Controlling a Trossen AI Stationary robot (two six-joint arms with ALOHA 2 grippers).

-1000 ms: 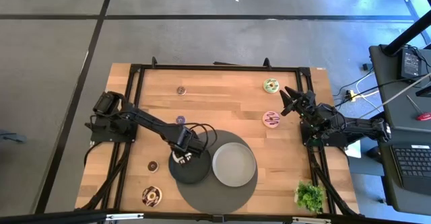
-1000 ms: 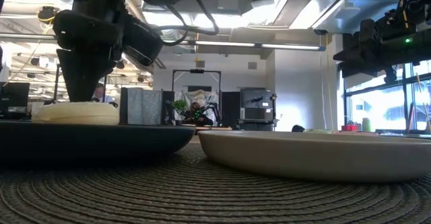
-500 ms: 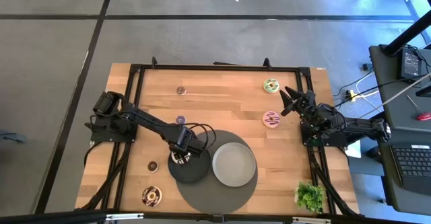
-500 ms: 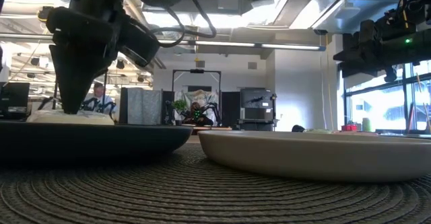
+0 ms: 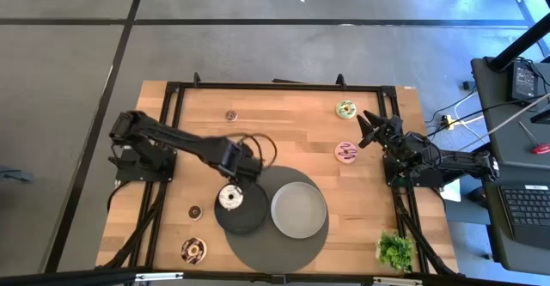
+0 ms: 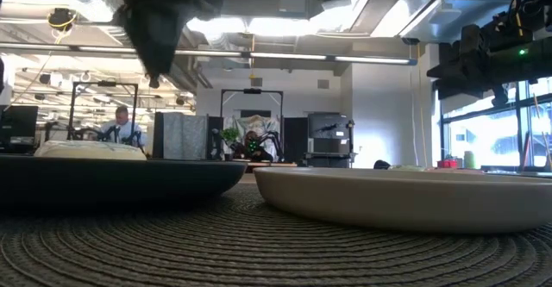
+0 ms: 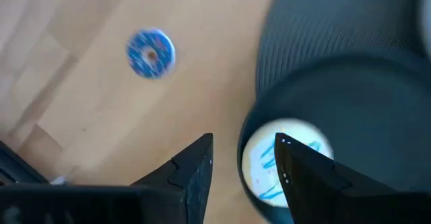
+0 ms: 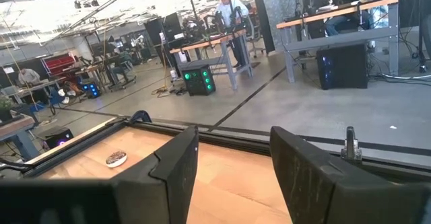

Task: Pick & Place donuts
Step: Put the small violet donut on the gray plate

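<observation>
High view: the left pincer (image 5: 234, 159) hovers just beside the round dark plate (image 5: 245, 222), on which a white-iced ring donut (image 5: 229, 198) lies; other small donuts are scattered over the wooden table (image 5: 292, 131); the right pincer (image 5: 368, 128) waits near the far right edge. Low view: the donut (image 6: 86, 149) rests flat on the plate. Left wrist view: fingers (image 7: 195, 170) parted, holding nothing. Right wrist view: fingers (image 8: 176, 163) apart, empty. Judgement: donuts appear light, rigid, smooth; grip across the ring.

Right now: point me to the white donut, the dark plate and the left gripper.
white donut (image 5: 229, 198), high view, icing ring.
dark plate (image 5: 249, 221), high view, bare surface.
left gripper (image 7: 244, 158), left wrist view, gap between open fingertips.
</observation>
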